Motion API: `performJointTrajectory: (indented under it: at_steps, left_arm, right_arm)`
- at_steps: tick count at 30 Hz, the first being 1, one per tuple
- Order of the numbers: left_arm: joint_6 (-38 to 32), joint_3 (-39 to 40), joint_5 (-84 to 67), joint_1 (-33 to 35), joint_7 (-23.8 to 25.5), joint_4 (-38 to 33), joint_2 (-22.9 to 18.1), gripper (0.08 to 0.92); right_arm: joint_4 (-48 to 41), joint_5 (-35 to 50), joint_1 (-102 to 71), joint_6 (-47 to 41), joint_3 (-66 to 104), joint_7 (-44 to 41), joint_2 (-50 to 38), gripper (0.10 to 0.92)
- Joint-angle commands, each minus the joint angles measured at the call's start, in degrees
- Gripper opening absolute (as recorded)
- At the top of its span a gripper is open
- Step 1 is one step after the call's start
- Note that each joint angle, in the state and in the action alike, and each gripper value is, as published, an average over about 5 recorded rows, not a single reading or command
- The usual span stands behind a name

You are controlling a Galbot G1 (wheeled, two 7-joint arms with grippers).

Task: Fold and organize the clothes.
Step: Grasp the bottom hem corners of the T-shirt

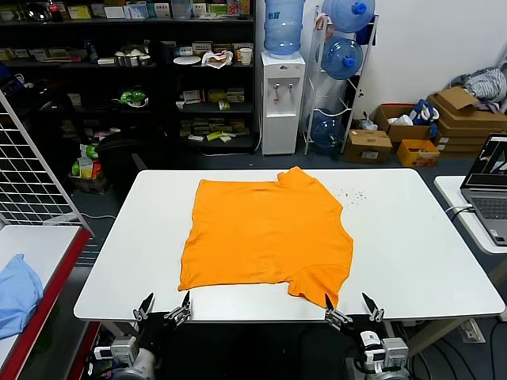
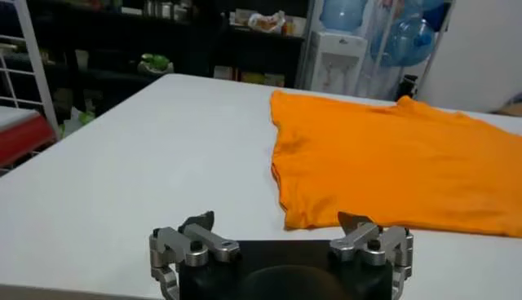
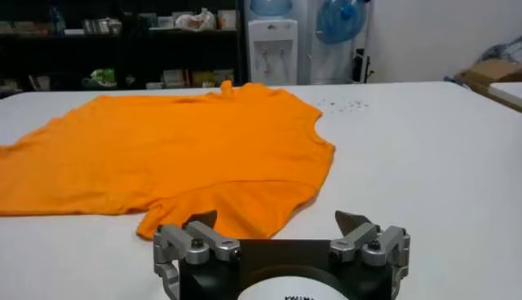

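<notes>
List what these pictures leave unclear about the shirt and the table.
- T-shirt: any print is out of sight in all three views; only plain orange fabric faces up.
- Its far sleeve: folded over on itself, so its shape is hidden, head view.
- Specks on the table: too small to identify.
- Light blue cloth: cut off by the head view's edge.

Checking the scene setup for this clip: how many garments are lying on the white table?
1: an orange T-shirt spread flat mid-table, ahead of both open grippers, left and right. A light blue cloth lies on a separate surface to the left.
</notes>
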Motion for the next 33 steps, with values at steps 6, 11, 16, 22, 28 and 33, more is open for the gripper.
performJointTrajectory:
  at_steps: [6, 11, 16, 22, 28, 33]
  left_arm:
    - [1.80, 2.70, -1.50, -4.84, -1.10, 2.63, 0.10, 0.921]
    - [1.71, 3.46, -1.27, -4.79, -1.21, 2.84, -0.16, 0.898]
    - [1.57, 4.30, -0.62, -4.67, -1.14, 3.46, -0.65, 0.766]
    - [1.42, 4.75, -0.11, -5.05, -1.15, 4.11, -1.06, 0.592]
    - [1.05, 4.88, 0.28, -5.37, -1.19, 4.58, -1.23, 0.419]
    - [0.56, 4.96, 0.56, -5.42, -1.28, 4.50, -1.19, 0.280]
  right_arm:
    - [-3.74, -1.52, 4.69, -1.58, -3.08, 1.58, 0.90, 0.921]
    - [-3.23, -1.73, 3.71, -1.57, -3.15, 1.45, 0.86, 0.848]
    - [-3.19, -1.79, 3.18, -1.41, -3.03, 1.20, 0.97, 0.701]
    - [-3.44, -1.37, 3.14, -1.54, -2.86, 1.39, 0.84, 0.519]
    - [-3.49, -1.05, 3.20, -1.28, -2.91, 1.47, 0.97, 0.346]
    - [-3.49, -0.74, 3.21, -0.86, -2.96, 1.63, 0.94, 0.198]
